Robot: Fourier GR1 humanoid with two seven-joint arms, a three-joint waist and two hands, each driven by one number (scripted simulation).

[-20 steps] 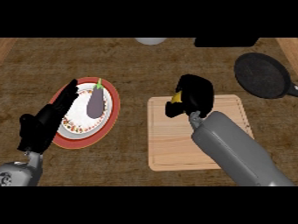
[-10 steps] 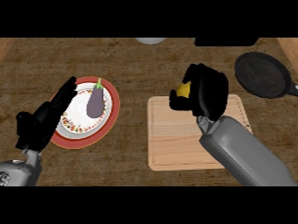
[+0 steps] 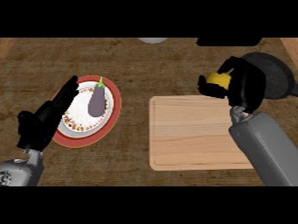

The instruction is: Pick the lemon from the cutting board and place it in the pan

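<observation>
Lemon lifted off the board and held short of the pan; placement outstanding.

Counter (image 3: 144, 70): wooden top carrying every item. Cutting board (image 3: 190, 131): lies below and to the left of the right hand's fingers, nothing on its visible surface. Pan (image 3: 275, 78): dark, just right of and partly hidden behind those fingers, handle running off to the right. Plate (image 3: 110, 109): red-rimmed, with an eggplant (image 3: 97, 100) on it, just right of the left hand's fingers. Right hand (image 3: 244, 85): fingers and thumb curled round the lemon. Left hand (image 3: 45, 120): resting, fingers straight and close together. Lemon (image 3: 217, 79): held clear of the board, near the pan's left rim. Judgement: pick complete; carry over the pan and release remain.
</observation>
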